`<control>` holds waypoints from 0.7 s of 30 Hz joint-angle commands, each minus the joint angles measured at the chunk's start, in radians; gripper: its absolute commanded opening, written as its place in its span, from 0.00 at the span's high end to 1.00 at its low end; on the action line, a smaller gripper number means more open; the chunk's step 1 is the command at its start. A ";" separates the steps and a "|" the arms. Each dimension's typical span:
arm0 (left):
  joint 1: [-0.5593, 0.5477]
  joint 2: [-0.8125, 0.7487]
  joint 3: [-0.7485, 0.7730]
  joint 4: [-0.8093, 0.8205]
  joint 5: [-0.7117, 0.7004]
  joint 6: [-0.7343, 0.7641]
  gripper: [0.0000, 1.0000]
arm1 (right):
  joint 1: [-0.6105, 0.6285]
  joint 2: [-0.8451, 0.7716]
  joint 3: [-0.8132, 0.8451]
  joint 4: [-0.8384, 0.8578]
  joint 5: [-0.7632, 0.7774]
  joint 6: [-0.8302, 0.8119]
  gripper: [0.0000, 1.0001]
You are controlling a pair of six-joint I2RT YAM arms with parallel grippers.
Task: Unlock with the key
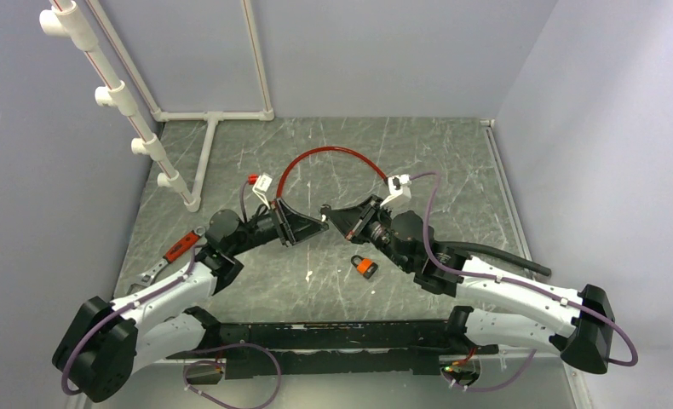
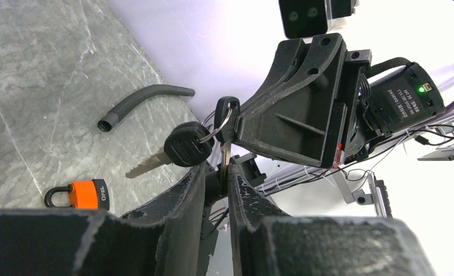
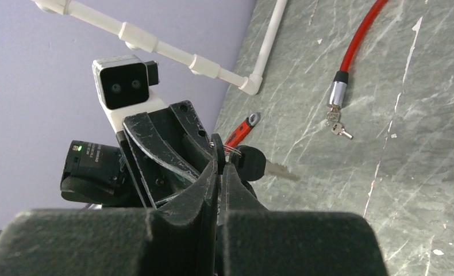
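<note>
A grey marbled table (image 1: 452, 170) stands inside lavender walls, with a white pipe frame (image 1: 205, 153) at its back left. Both arms meet above mid-table. The left gripper (image 2: 218, 171) is narrowed to a slit, closing on one blade of the key bunch (image 2: 184, 146). The right gripper (image 3: 219, 164) is clamped on the same key's black head, and a second, black-headed key dangles from the ring. The orange padlock (image 1: 365, 266) lies flat on the table near them, touching neither gripper.

At frame centre the keys (image 1: 324, 210) are between the left gripper (image 1: 314, 225) and right gripper (image 1: 333, 213). The padlock (image 1: 364, 265) is laid on the table (image 1: 452, 162) just below. The cable (image 1: 329, 152) is arched above, and a wrench (image 1: 176, 248) is laid at left.
</note>
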 commanded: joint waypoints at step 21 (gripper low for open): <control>-0.008 -0.069 0.270 -0.578 -0.008 0.172 1.00 | 0.003 -0.097 -0.035 -0.083 -0.010 -0.114 0.40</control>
